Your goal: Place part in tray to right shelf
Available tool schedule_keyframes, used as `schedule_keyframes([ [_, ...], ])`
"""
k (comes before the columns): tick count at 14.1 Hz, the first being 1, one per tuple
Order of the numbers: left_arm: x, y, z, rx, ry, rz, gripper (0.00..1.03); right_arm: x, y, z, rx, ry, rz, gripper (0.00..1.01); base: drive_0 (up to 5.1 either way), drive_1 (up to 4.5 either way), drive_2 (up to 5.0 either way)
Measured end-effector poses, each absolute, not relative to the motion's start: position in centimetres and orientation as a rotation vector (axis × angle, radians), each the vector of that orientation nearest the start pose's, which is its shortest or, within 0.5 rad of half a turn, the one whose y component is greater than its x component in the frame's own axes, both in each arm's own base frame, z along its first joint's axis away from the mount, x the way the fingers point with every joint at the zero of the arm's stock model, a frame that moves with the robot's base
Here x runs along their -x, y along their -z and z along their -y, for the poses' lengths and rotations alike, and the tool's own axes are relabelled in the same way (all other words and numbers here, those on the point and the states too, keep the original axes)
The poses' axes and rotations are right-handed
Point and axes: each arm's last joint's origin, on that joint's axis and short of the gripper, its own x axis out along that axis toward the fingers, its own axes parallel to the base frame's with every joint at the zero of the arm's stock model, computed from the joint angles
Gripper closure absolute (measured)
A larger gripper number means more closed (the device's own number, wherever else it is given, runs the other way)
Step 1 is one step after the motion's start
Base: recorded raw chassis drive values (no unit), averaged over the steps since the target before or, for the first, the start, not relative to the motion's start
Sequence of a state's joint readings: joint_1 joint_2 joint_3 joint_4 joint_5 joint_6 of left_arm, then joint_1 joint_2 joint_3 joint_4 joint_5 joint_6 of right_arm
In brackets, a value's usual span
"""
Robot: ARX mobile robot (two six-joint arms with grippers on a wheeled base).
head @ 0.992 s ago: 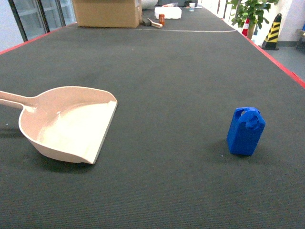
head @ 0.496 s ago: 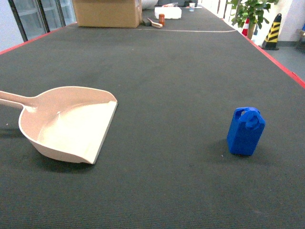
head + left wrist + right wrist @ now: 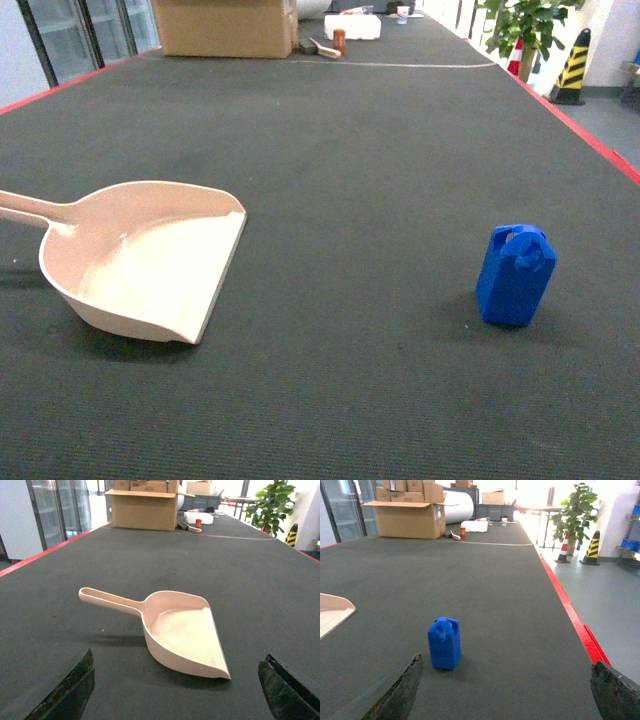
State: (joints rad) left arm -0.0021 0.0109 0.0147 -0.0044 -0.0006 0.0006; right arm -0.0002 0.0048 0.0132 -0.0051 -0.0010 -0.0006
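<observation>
Head view: the worktop (image 3: 350,150) is a long dark surface with a red edge strip. The tray (image 3: 150,260) lies at the 9 o'clock side, its handle running off the left edge and its flat open front edge facing 3 o'clock. The part (image 3: 516,275) stands upright at the 4 o'clock side, loop handle on top, well apart from the tray. A cardboard box (image 3: 225,27) sits at the far end near 11 o'clock, and a potted plant (image 3: 525,25) stands beyond the worktop near 1 o'clock. Neither gripper appears in this view. Left wrist view: the tray (image 3: 180,632) lies at centre, handle pointing to 10 o'clock, open edge toward 4 o'clock, its interior holding nothing. The left gripper (image 3: 175,692) has its two dark fingers (image 3: 70,690) at the lower corners, spread wide apart, holding nothing and not touching the tray. Right wrist view: the part (image 3: 444,643) stands upright on the worktop (image 3: 485,590) left of centre. A corner of the tray (image 3: 332,611) shows at the 9 o'clock edge. The right gripper (image 3: 505,695) has its fingers (image 3: 400,692) at the lower corners, spread wide apart, holding nothing; the part stands just beyond the left finger, clear of it. A traffic cone (image 3: 564,548) and a yellow-black bollard (image 3: 593,547) stand on the floor near 2 o'clock.
</observation>
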Motion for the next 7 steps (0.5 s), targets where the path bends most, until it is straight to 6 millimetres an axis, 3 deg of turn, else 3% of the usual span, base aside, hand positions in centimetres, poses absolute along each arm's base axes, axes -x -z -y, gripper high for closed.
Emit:
schedule_keyframes([
  [6,-9.76,-16.59,0.01,0.002,-0.009,-0.019,0.05,-9.72,-16.71,0.00,0.001,-0.001,0.003,0.03,0.0,0.00,0.0],
  [7,-9.97,-16.50,0.06,0.037,-0.101,-0.159,0.05,-9.72,-16.71,0.00,0.001,0.000,0.003,0.03,0.0,0.00,0.0],
])
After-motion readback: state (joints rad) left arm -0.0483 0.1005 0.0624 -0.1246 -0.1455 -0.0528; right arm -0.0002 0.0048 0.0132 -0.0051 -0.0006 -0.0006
